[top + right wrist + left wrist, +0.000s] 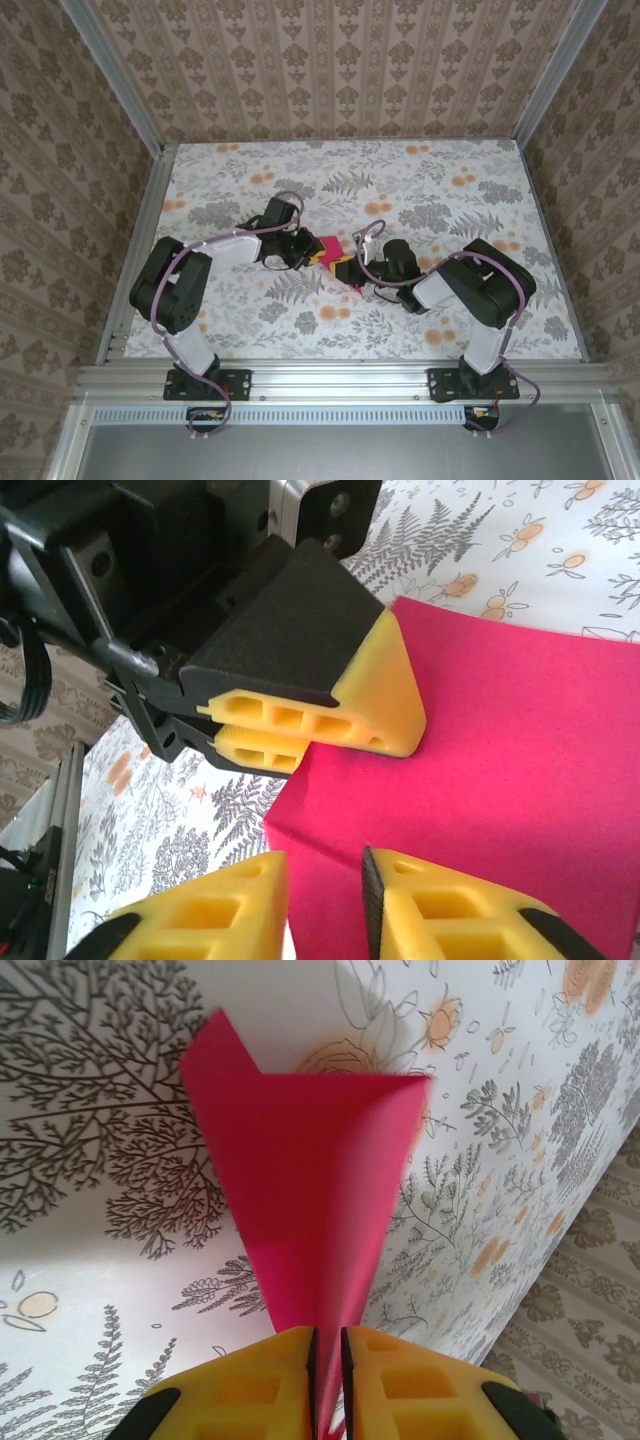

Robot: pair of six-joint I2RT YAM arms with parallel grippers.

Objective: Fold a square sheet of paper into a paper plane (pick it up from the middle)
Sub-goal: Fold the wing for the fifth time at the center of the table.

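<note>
Left claw (pixel 327 1380) pinched shut on folded pink paper (pixel 310 1180); right claw (pixel 325 905) parted at its edge, holding nothing.

Magenta paper (pixel 300 1190), yellow left tool (pixel 327 1350), tbl (pixel 420 180) floral, prob. grey/orange.

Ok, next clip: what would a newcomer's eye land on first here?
The bright magenta paper at mid-table stands out, vivid against the grey-and-orange floral table. The left gripper is pinched shut on it, and the left wrist view shows the folded sheet fanning away from its yellow fingers. The right gripper stands close by the paper's edge, jaws apart.
</note>
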